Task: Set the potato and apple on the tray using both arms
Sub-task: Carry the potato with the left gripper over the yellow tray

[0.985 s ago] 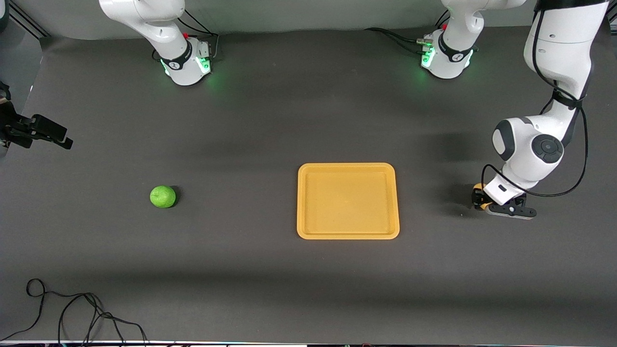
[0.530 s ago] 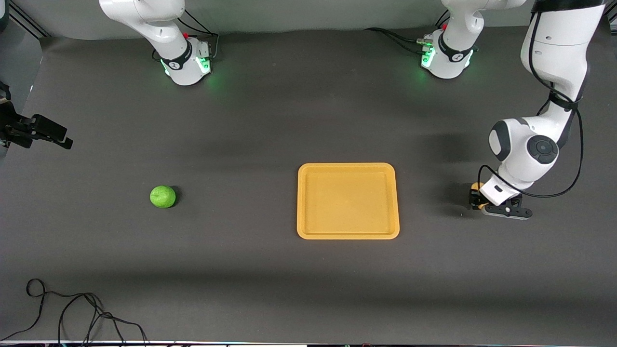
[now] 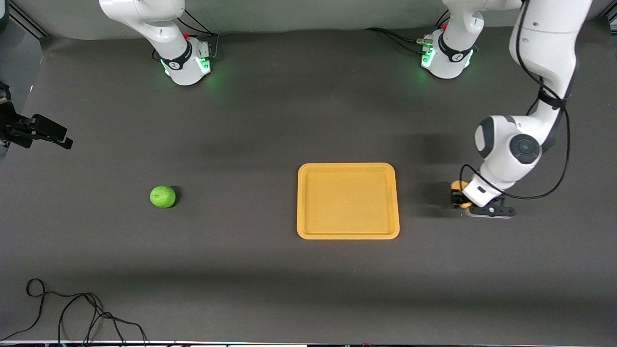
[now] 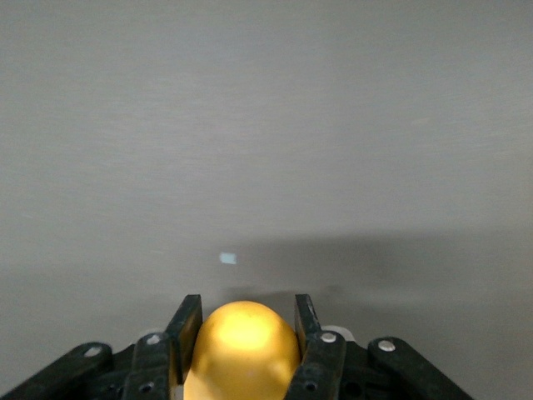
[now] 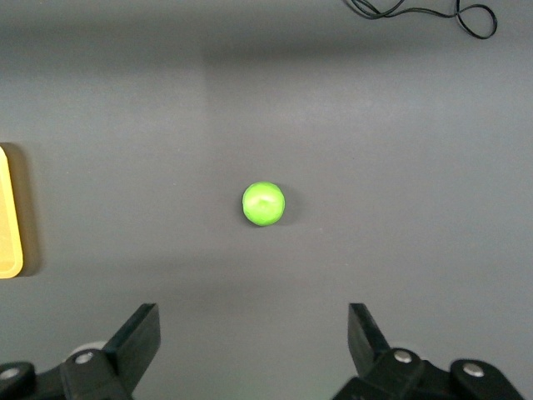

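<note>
The left claw (image 3: 458, 197) is clamped on the yellow potato (image 4: 243, 348), up over the dark surface (image 3: 270, 120) beside the yellow-orange tray (image 3: 348, 201). The right claw (image 5: 254, 342) hangs wide apart, waiting high over the green apple (image 3: 163, 196), which sits toward the right arm's end

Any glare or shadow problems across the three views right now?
Front view: even light, green glow at both bases, soft shadow toward the yellow-orange plastic tray beside the left gripper. Left wrist view: bright highlight on the glossy yellow potato between the fingers, broad shadow on the table. Right wrist view: small round green apple sharp, slight sheen on top, right gripper open above it.
</note>
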Motion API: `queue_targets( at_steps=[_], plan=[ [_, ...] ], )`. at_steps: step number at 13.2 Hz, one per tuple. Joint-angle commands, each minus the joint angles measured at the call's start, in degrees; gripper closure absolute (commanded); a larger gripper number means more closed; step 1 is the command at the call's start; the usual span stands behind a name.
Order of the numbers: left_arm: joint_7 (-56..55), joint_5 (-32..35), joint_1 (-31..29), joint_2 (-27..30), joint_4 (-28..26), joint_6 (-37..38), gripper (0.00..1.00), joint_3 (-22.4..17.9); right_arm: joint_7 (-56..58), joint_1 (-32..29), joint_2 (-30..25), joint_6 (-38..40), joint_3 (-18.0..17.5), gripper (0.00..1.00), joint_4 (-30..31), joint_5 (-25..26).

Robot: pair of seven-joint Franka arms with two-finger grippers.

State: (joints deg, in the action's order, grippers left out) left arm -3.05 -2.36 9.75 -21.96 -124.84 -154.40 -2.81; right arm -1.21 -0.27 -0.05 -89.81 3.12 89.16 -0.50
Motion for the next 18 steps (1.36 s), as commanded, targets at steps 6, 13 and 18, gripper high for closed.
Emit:
queue_targets(
  at_steps=[6, 13, 18],
  plan=[
    [-29.0, -0.36, 17.83, -3.6, 10.21, 6.22, 0.58, -0.79, 1.03, 0.18, -0.22, 0.6, 0.3, 0.0, -0.04, 0.06],
    [-36.76, -0.19, 22.07, -13.37, 18.75, 4.81, 0.58, -0.79, 1.12, 0.09, -0.13, 0.6, 0.3, 0.0, 0.05, 0.06],
    [-37.46, 0.34, 22.16, -14.77, 18.84, 2.62, 0.06, -0.88, 1.12, 0.0, -0.13, 0.6, 0.3, 0.0, 0.05, 0.06]
  ],
)
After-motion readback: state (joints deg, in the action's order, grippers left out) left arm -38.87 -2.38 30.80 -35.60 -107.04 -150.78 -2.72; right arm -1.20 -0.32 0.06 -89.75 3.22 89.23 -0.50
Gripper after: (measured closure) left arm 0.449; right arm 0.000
